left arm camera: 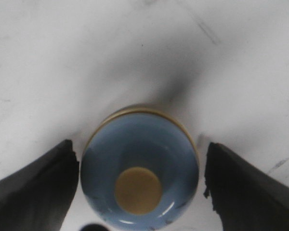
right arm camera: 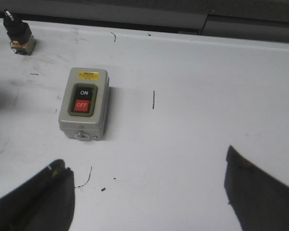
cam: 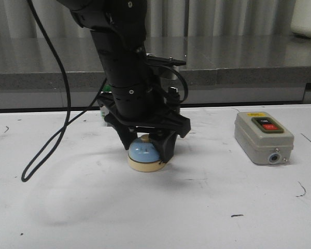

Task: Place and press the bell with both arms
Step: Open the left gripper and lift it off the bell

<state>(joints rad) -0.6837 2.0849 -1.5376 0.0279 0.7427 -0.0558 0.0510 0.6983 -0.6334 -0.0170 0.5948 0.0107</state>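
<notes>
Left pincer (cam: pixel 147 148) straddles the call bell (cam: pixel 144 151) on the bench (cam: pixel 197 207), fingers (left arm camera: pixel 36 187) spread, gaps either side, permitting placement. Right pincer (right arm camera: pixel 147 192) hangs open, empty.

The light-blue bell (cam: pixel 143 151) with cream base and button sits upright on the white table (cam: pixel 145 207).

lab bench | scuffed white table (cam: pixel 93 207) | grey switch box (cam: pixel 263 137) | black robot arm (cam: pixel 124 62)
</notes>
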